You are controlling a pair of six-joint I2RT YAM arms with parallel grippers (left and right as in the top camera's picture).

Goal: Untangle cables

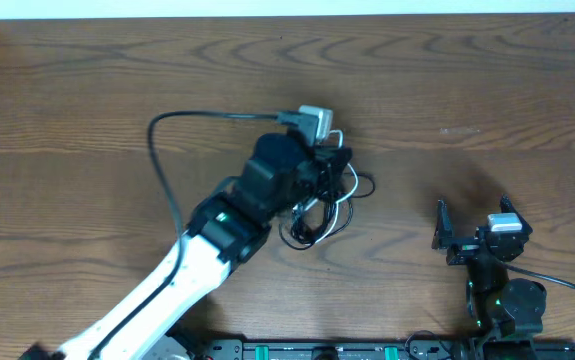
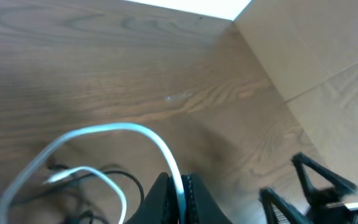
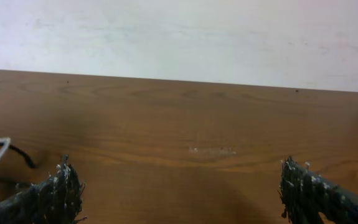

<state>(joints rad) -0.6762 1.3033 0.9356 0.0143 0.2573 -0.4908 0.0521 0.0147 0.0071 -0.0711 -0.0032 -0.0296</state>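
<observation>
Far left: a long thin black cord (image 1: pixel 157 150) arcs out leftward over the brown wooden surface (image 1: pixel 467 80).
Left end effector (image 2: pixel 177 186): pressed together, pinching the thin white cord (image 2: pixel 104 128), which loops up and away from its tips.
Tangle: the heap of thin black cords (image 1: pixel 302 228) lies just under that arm, mid-surface.
Right end effector (image 3: pixel 175 171): spread wide, holding nothing, well to the right of the heap.
My read: left arm is nearer, so I'd draw the white cord rightward, clear of the heap.

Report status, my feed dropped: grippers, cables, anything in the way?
Left gripper shut on white cord. Right gripper open, empty, apart. Black cords bunched with white. No obstruction seen.
</observation>
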